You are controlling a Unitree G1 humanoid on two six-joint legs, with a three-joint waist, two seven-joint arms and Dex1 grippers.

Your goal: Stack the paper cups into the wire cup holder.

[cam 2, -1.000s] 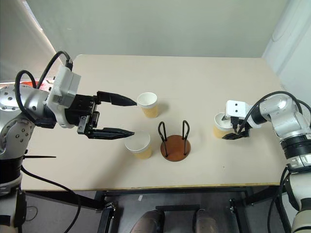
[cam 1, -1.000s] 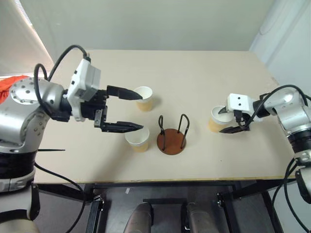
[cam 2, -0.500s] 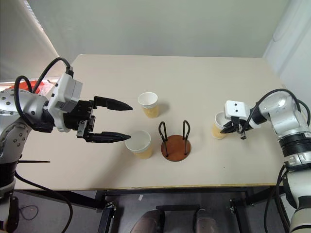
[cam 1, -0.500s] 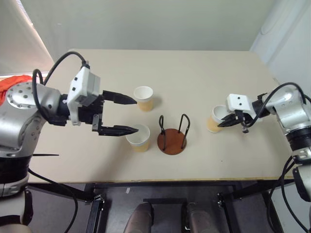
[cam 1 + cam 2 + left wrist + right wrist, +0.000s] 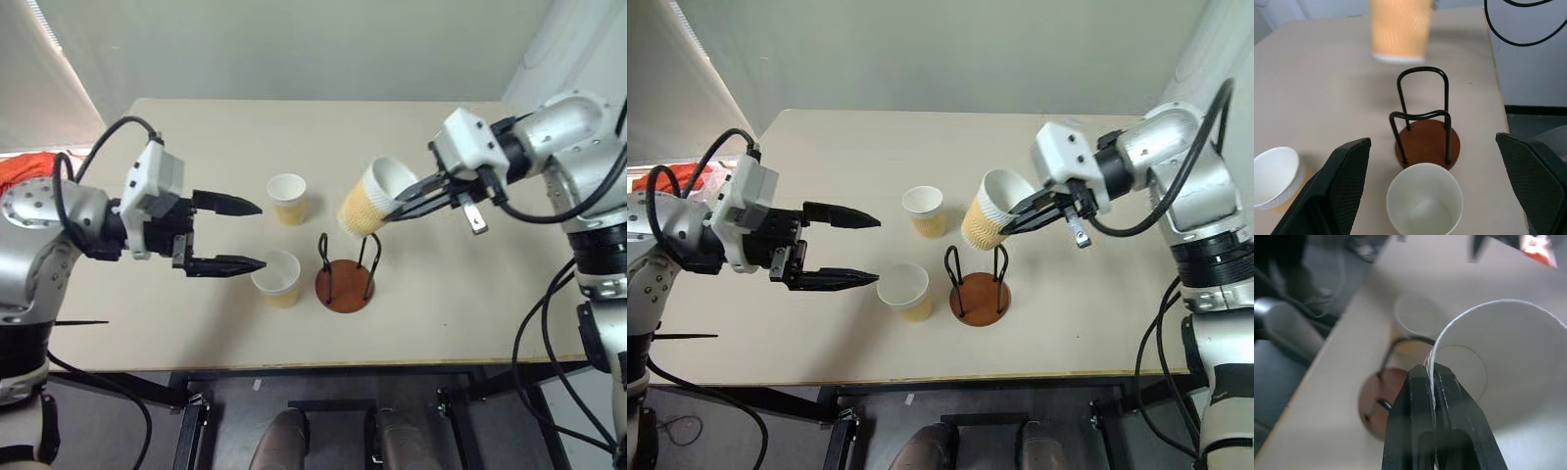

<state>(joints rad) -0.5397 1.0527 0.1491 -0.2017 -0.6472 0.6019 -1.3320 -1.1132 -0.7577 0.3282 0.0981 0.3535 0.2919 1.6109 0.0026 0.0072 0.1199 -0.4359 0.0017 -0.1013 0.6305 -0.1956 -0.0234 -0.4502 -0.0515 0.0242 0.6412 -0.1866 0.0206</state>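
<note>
Right claw (image 5: 405,209) has lifted its paper cup (image 5: 370,198) off the counter (image 5: 441,294) and swung it in toward centre; the cup now hangs tilted in the air just above the wire cup holder (image 5: 345,275), pinched at the rim. Left claw (image 5: 257,235) is released, fingers wide, hovering beside the near cup (image 5: 277,278). Far cup (image 5: 287,197) stands upright behind it. Holder is empty.
</note>
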